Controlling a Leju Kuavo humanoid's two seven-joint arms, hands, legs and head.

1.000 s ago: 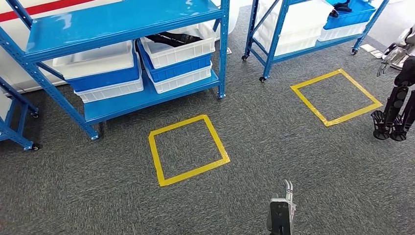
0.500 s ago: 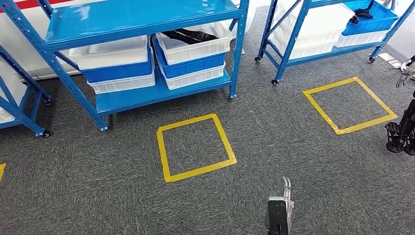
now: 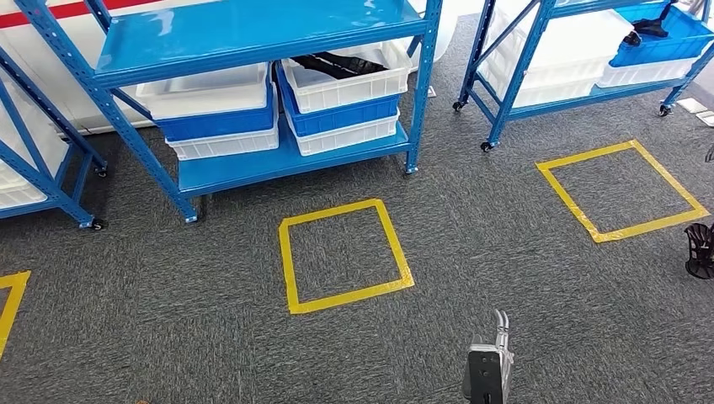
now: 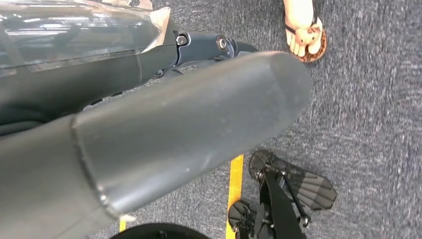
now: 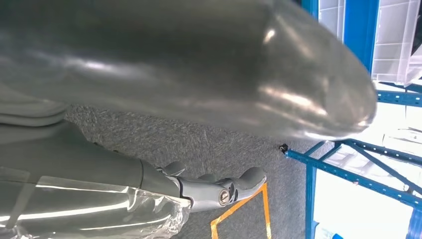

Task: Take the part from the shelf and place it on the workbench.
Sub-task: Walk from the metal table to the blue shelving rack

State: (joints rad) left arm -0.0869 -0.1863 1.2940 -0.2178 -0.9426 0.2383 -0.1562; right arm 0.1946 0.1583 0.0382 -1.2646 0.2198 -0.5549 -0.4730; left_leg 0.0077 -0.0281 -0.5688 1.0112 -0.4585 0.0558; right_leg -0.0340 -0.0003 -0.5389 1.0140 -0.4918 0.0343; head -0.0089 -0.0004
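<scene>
At the bottom edge of the head view, right of centre, the right robot hand hangs over grey carpet, fingers straight and apart, holding nothing. The left robot hand appears close up at its own wrist camera, thumb large in the foreground; whether it is open or closed cannot be told there. A person's sandalled foot stands on the carpet beyond it.

Three yellow tape squares mark the floor: one at centre frame, a second at right, and a corner of a third at the left edge. A dark robot foot sits at the right edge.

Farther back, a blue shelf fills the upper left and centre. Its lower level carries two stacks of white and blue bins; the right-hand stack's top white bin holds a dark part. A second blue shelf stands at upper right with more bins, one blue bin holding another dark object.
</scene>
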